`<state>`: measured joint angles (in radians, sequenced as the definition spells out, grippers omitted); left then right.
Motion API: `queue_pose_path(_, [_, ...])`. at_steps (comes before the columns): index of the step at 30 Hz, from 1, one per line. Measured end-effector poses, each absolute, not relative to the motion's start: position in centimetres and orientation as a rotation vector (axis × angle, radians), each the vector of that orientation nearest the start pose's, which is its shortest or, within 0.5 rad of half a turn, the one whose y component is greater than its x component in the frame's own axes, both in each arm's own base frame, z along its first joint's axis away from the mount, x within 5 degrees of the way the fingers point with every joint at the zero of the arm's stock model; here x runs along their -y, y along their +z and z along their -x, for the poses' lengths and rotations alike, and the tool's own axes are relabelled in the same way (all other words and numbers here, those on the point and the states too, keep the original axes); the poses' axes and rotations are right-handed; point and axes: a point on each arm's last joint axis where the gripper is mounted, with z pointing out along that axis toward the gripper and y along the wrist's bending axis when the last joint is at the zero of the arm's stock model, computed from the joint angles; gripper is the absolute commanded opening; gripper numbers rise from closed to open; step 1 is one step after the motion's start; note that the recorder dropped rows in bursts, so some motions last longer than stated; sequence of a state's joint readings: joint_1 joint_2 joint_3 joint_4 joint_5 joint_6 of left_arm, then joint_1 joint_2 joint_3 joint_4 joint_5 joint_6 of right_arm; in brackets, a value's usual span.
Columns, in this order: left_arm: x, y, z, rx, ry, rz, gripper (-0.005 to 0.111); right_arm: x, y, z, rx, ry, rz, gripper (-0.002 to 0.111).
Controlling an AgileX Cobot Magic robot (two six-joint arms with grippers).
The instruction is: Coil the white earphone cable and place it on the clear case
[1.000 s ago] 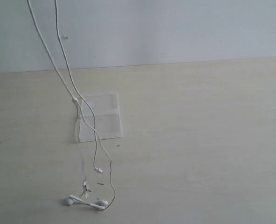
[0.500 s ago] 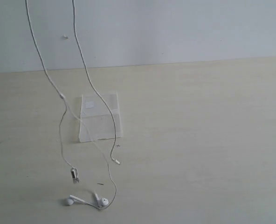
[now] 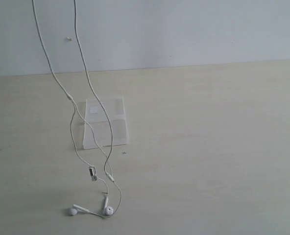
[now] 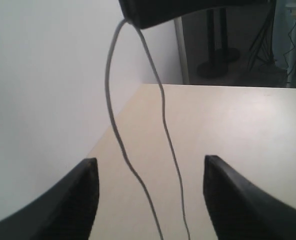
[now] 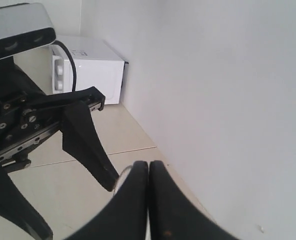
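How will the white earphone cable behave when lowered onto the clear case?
Probably very floppy: the white earphone cable hangs in two slack, kinked strands. Likely light, being so thin, so it may swing. Its earbuds rest on the table and may drag.

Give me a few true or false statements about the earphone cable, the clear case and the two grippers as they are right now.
1. The white earphone cable lies coiled on the clear case. False: it hangs uncoiled in two strands from above.
2. Both earbuds rest on the table. True.
3. The left gripper is shut on the cable. False: its jaws stand open, with the strands hanging between them.
4. The right gripper is shut. True.
5. The clear case is held up in the air. False: it sits on the table.
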<state>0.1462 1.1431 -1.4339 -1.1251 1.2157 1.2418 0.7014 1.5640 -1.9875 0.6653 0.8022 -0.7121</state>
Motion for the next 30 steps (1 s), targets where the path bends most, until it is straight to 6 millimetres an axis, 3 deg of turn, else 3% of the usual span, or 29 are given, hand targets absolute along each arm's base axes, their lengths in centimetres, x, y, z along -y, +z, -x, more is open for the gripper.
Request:
queue_pose_path(19, [5.2,47.6,-19.8,-1.546,-0.594,-0.962,0.060,-24.1,53.7,-22.2,-1.399,0.791,1.042,0.000])
queue_pose_path(30, [5.1,47.0,-21.6,-1.530,-0.650,-0.949,0.056,-24.3,54.0,-21.9,-1.382,0.861,1.031,0.000])
